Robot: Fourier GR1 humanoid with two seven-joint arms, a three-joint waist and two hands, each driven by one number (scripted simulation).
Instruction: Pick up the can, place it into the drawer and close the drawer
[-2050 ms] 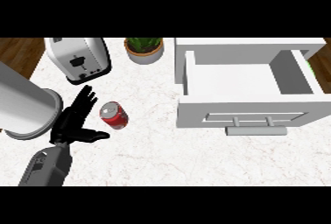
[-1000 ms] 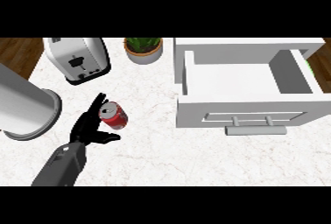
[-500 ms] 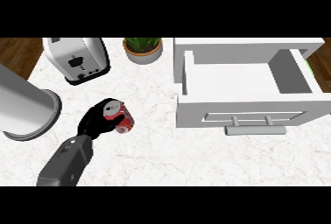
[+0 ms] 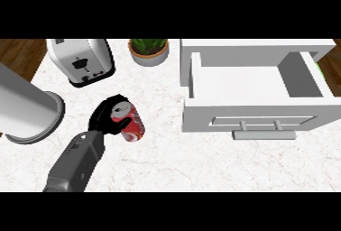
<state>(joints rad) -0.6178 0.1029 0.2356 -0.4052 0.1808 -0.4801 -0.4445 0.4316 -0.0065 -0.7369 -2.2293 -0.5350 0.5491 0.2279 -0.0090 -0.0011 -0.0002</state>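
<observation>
A red can [image 4: 133, 127] with a silver top is held tilted just above the white marble counter, left of the drawer. My left hand [image 4: 104, 117] comes in from the lower left and its fingers curl round the can's upper end, hiding part of the top. The white drawer [image 4: 197, 73] stands pulled open at the right, nothing inside it, with its handle [image 4: 264, 134] on the front panel facing me. My right hand shows nowhere.
A white toaster [image 4: 81, 61] stands at the back left and a potted plant [image 4: 148, 50] behind the drawer's left corner. A large grey cylinder [image 4: 23, 113] stands at the far left, close to my forearm.
My left hand went from open beside the can to curled round it. Hand and can have shifted slightly right toward the drawer, and the can now tilts.
</observation>
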